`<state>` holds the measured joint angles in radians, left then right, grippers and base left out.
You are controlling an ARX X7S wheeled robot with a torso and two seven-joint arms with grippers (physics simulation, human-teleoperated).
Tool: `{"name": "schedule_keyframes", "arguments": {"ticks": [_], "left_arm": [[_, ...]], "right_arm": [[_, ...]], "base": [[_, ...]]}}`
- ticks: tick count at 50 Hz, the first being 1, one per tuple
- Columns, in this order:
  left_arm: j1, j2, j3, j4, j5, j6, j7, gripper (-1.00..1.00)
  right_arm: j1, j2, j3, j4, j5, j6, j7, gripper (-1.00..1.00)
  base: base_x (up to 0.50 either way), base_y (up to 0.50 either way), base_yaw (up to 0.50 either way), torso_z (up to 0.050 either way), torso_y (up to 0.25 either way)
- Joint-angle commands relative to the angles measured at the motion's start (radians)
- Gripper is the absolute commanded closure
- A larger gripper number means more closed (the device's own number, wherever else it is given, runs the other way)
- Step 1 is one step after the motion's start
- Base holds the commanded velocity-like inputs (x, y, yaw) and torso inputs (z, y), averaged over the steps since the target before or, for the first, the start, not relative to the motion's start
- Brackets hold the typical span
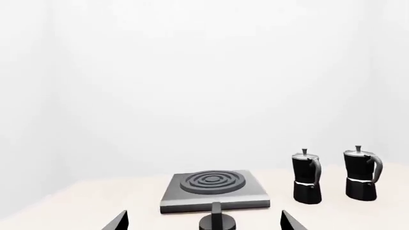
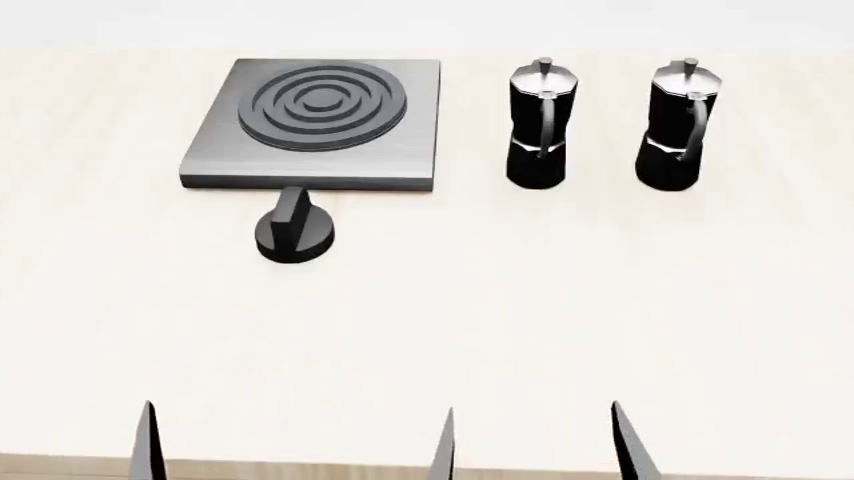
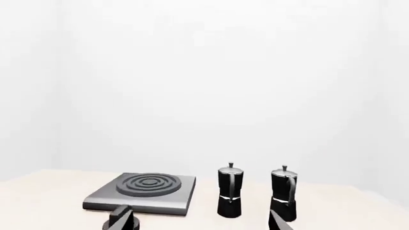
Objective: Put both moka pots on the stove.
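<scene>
Table pale, fills head view. Stove upper left, burner bare. Moka pots upper right, upright on table, apart: nearer pot just beside stove, farther pot right of it. Likely rigid, glossy, slippery, top-heavy; grasp narrow waist or handle. Left gripper fingers apart, empty. Right gripper fingers apart, empty.

Two moka pots stand on the table: the first moka pot and the second moka pot, both well ahead of the claws, toward the right claw's side. One stove lies ahead of the left claw, carrying a single ringed burner. One black knob sits nearer the claws than the stove, just in front of it.
</scene>
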<state>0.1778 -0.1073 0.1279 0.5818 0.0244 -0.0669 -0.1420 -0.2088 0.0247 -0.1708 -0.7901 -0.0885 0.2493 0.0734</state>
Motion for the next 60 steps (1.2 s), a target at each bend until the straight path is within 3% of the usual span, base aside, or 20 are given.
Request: {"name": "schedule_keyframes", "arguments": {"ticks": [1,34,60], "left_arm": [[0.018,-0.017,0.013,0.066,0.007,-0.004,-0.024,-1.00],[0.002,-0.060,0.027,-0.081,-0.025,0.133,-0.056,-1.00],[0.011,-0.070,0.058,0.069,-0.012,-0.010,-0.086,-1.00]], "right_arm": [[-0.071,-0.021,-0.004,-0.257,-0.038,0.088,-0.015,-1.00],[-0.055,-0.016,0.012,-0.257,-0.005,0.132,-0.008,-1.00],[-0.030,0.022,-0.002,-0.242,0.017,0.157,0.039,-1.00]], "base": [[0.00,0.00,0.00,0.000,0.000],[0.08,0.00,0.00,0.000,0.000],[0.17,0.00,0.00,0.000,0.000]]}}
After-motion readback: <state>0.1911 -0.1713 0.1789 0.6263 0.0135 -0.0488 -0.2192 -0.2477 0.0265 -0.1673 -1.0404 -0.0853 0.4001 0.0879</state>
